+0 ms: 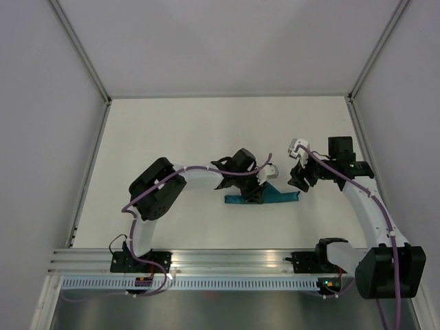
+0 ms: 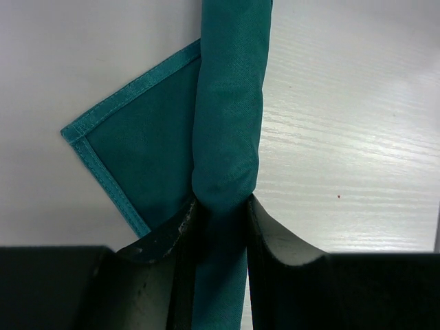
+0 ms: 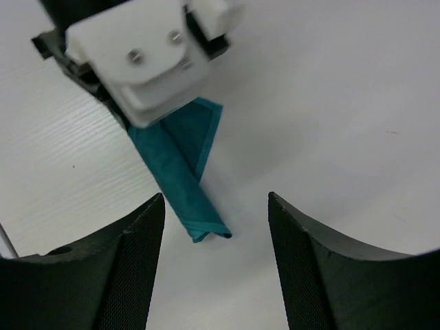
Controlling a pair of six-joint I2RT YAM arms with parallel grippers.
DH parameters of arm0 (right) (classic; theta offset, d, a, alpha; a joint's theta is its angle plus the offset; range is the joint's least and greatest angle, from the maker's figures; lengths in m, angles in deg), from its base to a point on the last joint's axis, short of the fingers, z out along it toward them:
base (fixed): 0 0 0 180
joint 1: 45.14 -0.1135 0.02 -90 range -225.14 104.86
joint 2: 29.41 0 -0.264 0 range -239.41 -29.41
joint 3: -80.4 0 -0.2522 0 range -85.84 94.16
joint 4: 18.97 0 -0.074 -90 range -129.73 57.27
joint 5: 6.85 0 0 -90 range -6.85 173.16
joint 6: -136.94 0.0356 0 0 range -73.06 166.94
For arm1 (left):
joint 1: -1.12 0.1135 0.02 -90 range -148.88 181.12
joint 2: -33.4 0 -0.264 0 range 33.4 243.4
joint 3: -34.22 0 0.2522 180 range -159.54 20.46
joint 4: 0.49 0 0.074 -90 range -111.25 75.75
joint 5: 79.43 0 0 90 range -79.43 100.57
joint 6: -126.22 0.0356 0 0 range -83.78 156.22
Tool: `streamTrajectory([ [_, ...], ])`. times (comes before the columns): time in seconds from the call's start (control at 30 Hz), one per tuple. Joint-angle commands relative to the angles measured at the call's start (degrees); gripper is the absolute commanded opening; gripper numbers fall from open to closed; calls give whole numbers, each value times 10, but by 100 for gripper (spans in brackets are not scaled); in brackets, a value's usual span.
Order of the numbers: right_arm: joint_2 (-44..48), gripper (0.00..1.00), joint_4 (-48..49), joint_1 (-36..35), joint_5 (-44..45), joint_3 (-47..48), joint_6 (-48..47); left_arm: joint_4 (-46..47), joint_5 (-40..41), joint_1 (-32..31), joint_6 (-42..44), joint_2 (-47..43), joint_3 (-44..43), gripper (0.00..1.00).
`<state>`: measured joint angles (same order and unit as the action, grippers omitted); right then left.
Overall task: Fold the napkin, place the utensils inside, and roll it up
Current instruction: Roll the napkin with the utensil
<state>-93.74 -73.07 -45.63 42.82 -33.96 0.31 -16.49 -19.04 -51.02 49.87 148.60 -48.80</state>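
The teal napkin [image 1: 283, 198] lies on the white table as a tight roll, running left to right. A loose triangular corner [image 2: 134, 155] sticks out from under the roll [image 2: 230, 103]. My left gripper [image 2: 221, 206] is shut on the roll, its two dark fingers pressing its sides near the middle [image 1: 258, 194]. My right gripper [image 1: 297, 180] hangs open well above the roll's right end [image 3: 199, 223], with nothing between its fingers [image 3: 215, 203]. The left gripper's white housing [image 3: 148, 62] shows at the top of the right wrist view. The utensils are hidden.
White walls [image 1: 55, 82] close in the table on the left, back and right. An aluminium rail [image 1: 227, 258] carrying both arm bases runs along the near edge. The left arm's elbow [image 1: 155, 189] sits left of the napkin.
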Motion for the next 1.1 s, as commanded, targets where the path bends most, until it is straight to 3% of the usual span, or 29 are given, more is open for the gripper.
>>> streamTrajectory([
  [0.0, 18, 67, -52, -6, -40, -36, -119, -139, -64, 24, -42, 61, -7, 2],
  [0.13, 36, 68, 29, -58, -5, -128, -117, -174, -89, 43, -50, 93, -45, 2],
  [0.27, 61, 68, 207, -148, 116, -232, -50, -214, -104, 53, -54, 120, -72, 2],
  [0.37, 51, 68, 273, -200, 159, -249, -29, -223, -104, 57, -59, 128, -81, 2],
  [0.83, -30, 66, 368, -323, 248, -272, -20, -227, -107, 64, -74, 137, -84, 2],
  [0.93, -52, 60, 390, -326, 263, -275, -16, -227, -110, 64, -76, 142, -86, 2],
  [1.07, -81, 42, 398, -326, 271, -272, -9, -220, -116, 67, -87, 137, -83, 8],
])
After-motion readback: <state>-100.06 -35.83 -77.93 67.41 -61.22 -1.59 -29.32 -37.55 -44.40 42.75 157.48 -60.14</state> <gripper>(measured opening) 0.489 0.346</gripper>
